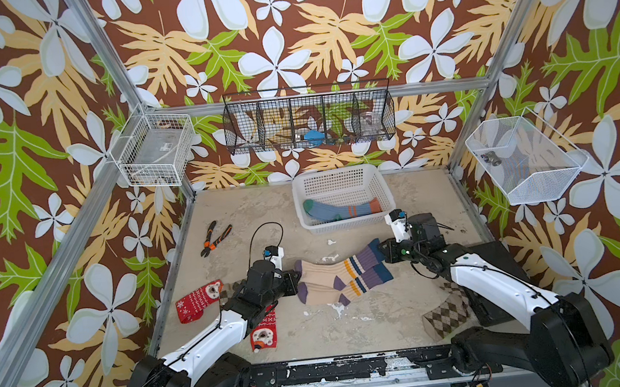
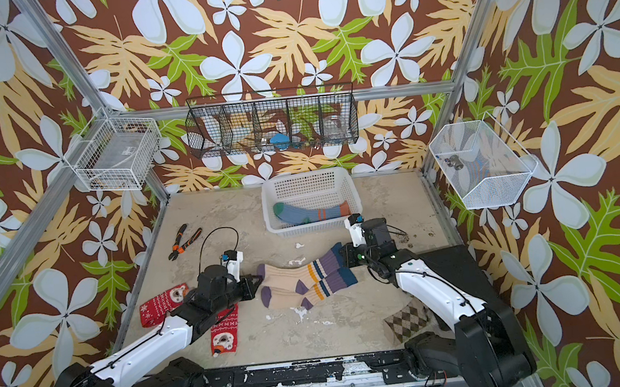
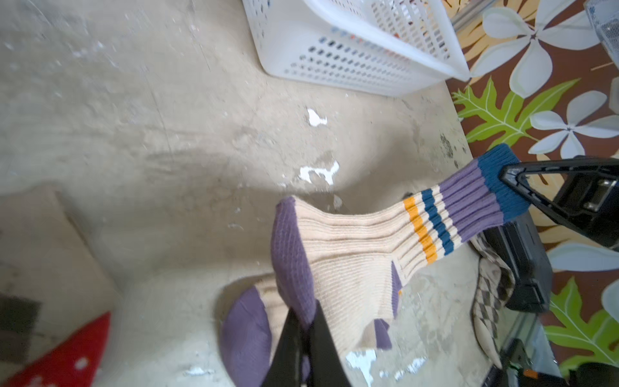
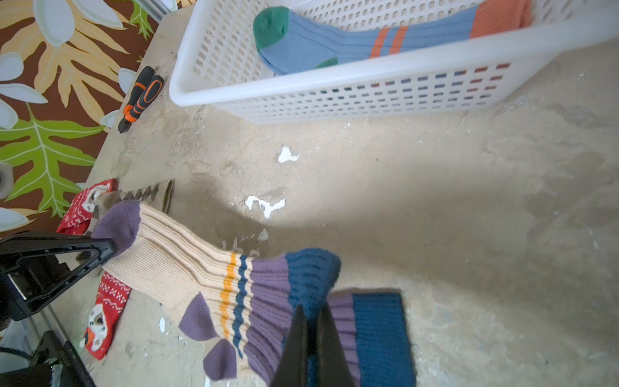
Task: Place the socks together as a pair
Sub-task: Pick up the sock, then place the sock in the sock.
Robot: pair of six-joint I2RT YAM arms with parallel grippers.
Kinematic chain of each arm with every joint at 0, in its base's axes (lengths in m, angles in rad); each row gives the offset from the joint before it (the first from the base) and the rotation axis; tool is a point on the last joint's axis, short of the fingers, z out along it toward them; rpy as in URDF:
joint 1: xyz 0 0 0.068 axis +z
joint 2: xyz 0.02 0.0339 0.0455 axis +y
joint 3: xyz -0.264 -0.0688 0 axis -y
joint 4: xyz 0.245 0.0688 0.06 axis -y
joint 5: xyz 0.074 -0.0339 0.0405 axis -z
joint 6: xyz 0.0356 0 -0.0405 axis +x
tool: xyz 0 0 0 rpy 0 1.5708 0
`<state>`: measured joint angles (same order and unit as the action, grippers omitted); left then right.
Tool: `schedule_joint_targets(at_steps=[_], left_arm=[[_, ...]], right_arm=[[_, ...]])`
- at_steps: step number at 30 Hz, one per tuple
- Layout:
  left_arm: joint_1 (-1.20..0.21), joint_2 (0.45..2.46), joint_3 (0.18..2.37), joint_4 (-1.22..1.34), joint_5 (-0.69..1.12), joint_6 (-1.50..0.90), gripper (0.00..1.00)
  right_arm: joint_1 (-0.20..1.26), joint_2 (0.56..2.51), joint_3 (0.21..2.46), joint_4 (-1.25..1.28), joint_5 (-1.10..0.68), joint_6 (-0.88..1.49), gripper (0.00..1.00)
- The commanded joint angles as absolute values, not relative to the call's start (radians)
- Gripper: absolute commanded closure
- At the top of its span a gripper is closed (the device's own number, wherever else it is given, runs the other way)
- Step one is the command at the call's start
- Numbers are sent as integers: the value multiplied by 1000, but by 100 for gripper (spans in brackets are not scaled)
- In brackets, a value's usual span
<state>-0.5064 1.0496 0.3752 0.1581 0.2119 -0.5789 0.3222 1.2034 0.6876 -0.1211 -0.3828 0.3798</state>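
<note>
1. The left end effector (image 3: 304, 318) is pinched fully closed on the purple toe of one cream sock (image 1: 322, 268). The right end effector (image 4: 311, 311) is clamped just as tightly on that sock's dark blue cuff. The sock hangs stretched between them, just in front of the white basket (image 1: 339, 171).
2. Its mate, the second cream sock (image 1: 321, 294), lies flat on the counter beneath the held one, slightly farther from the basket.
3. To do this step well, I'd move both arms together, keeping the knit taut but not strained. Toe goes over toe and cuff over cuff, and both ends should come down evenly before either grip lets go.
4. The held sock looks angled against its mate, with its cuff pointing more toward the basket. That end probably needs to swing away from the basket first.
5. If one end is let go early, the soft knit will likely flop and fold on itself.
6. The sock is ribbed cream with a purple toe and heel, orange and blue stripes, a purple band and a blue cuff. It sags a little in the middle.
7. A blue sock (image 1: 338, 212) already lies inside the basket.
</note>
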Motion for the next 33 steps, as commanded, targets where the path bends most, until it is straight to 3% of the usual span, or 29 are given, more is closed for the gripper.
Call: schedule_joint_targets(at_steps=[1, 17, 27, 33], left_arm=[[-548, 1004, 355, 98, 218, -624, 100], [-560, 1111, 252, 233, 210, -636, 98], [-560, 1004, 288, 172, 200, -634, 98], [-560, 1067, 262, 208, 217, -639, 97]], right_arm=[[324, 1159, 650, -151, -416, 398, 100], [307, 1277, 516, -19, -327, 397, 98], [278, 1267, 573, -45, -291, 384, 100], [273, 1295, 550, -24, -322, 388, 98]])
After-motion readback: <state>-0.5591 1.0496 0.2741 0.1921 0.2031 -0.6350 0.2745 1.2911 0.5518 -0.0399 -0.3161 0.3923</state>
